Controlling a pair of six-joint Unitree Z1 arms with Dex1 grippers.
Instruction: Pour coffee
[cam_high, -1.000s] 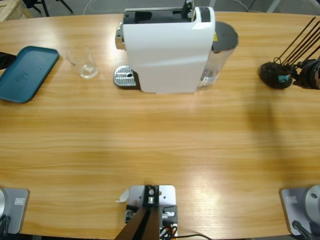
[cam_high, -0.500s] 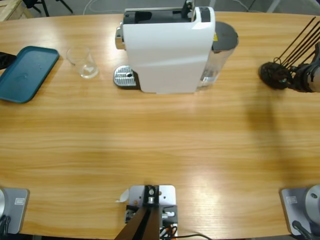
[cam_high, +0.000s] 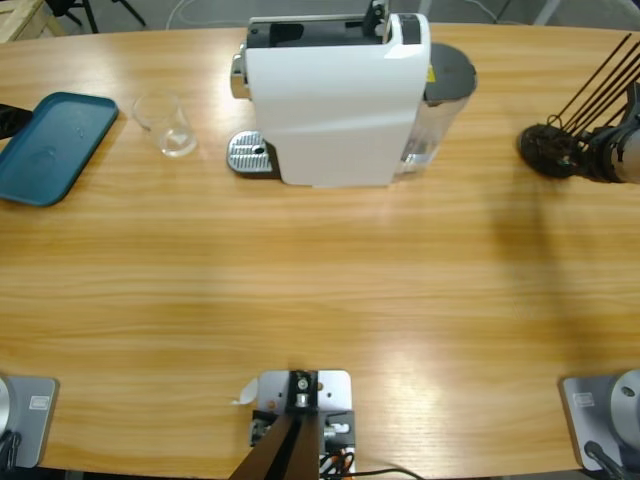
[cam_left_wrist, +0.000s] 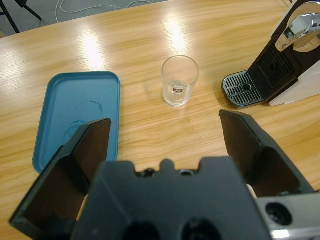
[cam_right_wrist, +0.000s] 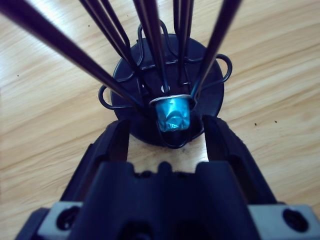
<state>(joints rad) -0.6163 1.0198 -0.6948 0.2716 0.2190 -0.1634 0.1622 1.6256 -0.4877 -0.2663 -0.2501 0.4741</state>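
The right gripper is sitting spread around the blue capsule at the foot of the wire capsule rack; it should close squarely without snagging the wires. The left gripper is hanging wide open facing the glass beside the teal tray. Most of the right arm is lying outside the high view.

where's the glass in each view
High view: the glass stands upper left on the table, between the blue tray and the coffee machine.
Left wrist view: top middle, ahead of the open left gripper, tray to its left.
Right wrist view: not in it; only the capsule rack shows.
Shared landmark: the machine's drip grate, right of the glass in the high and left wrist views.
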